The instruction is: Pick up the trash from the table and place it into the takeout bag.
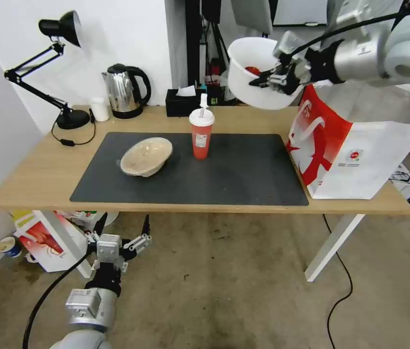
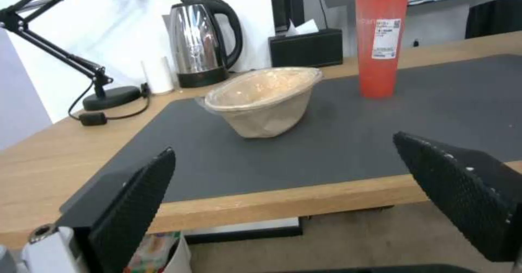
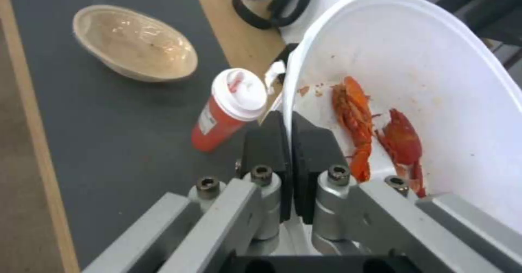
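Observation:
My right gripper (image 1: 269, 77) is shut on the rim of the wide white bowl (image 1: 248, 77), held tilted in the air above the table's back right, just left of the takeout bag (image 1: 355, 145). Red crayfish scraps (image 3: 375, 134) lie inside the white bowl (image 3: 424, 81), and the fingers (image 3: 269, 154) pinch its wall. The beige bowl (image 1: 146, 156) rests tilted on the dark mat (image 1: 243, 179), with the red straw cup (image 1: 201, 133) upright to its right. My left gripper (image 1: 117, 232) is held open in front of the table's (image 1: 30, 184) front edge; its fingers (image 2: 136, 199) frame the beige bowl (image 2: 264, 99) and red cup (image 2: 381, 40).
Along the table's back stand a black desk lamp (image 1: 44, 68), a small white cup (image 1: 100, 109), a steel kettle (image 1: 124, 91) and a black tissue box (image 1: 183, 101). A smaller red-and-white bag (image 1: 44, 240) sits on the floor under the left end. Cables trail on the floor at right.

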{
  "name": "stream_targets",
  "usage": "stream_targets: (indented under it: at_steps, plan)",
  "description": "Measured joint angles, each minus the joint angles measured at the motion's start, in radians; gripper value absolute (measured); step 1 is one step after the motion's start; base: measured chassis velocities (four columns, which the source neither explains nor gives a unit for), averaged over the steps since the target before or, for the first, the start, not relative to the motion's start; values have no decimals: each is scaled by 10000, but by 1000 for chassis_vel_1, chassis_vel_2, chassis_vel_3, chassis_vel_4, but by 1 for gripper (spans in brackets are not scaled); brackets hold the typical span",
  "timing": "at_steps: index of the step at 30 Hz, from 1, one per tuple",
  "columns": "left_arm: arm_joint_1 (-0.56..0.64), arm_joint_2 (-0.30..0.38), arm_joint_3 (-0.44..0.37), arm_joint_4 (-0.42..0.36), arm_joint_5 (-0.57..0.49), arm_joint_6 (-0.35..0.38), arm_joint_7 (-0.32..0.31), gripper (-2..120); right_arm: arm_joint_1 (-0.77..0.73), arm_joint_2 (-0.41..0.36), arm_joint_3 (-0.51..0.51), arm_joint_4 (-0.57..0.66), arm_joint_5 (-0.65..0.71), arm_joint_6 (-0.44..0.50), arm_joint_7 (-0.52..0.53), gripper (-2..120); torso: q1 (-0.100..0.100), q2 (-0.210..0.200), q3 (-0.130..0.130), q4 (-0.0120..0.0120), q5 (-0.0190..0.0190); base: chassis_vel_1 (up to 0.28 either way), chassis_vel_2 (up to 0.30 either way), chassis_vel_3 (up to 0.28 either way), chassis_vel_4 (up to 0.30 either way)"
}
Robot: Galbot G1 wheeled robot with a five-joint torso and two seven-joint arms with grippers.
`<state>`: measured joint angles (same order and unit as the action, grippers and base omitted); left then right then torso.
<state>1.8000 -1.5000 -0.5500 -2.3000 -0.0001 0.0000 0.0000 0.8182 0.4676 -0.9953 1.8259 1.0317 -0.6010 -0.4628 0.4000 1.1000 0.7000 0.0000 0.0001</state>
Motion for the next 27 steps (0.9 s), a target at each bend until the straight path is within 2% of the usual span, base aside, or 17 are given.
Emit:
stream_targets:
  at_steps: [10, 23, 27]
  plan:
    - [0, 0, 0, 0, 0, 0, 0, 100, 416, -435, -103, -223, -10, 62, -258, 0, 0, 0, 0, 1, -1, 0, 0, 0, 0]
    - [0, 0, 0, 0, 0, 0, 0, 100, 216, -1316, -50, -372, -156, 249, -516, 0, 0, 0, 0, 0, 0, 0, 0, 0, 0]
    - [0, 0, 0, 0, 0, 0, 0, 100, -388, -1695, 506, -444, -307, 308, -605, 0, 0, 0, 0, 1, -1, 0, 0, 0, 0]
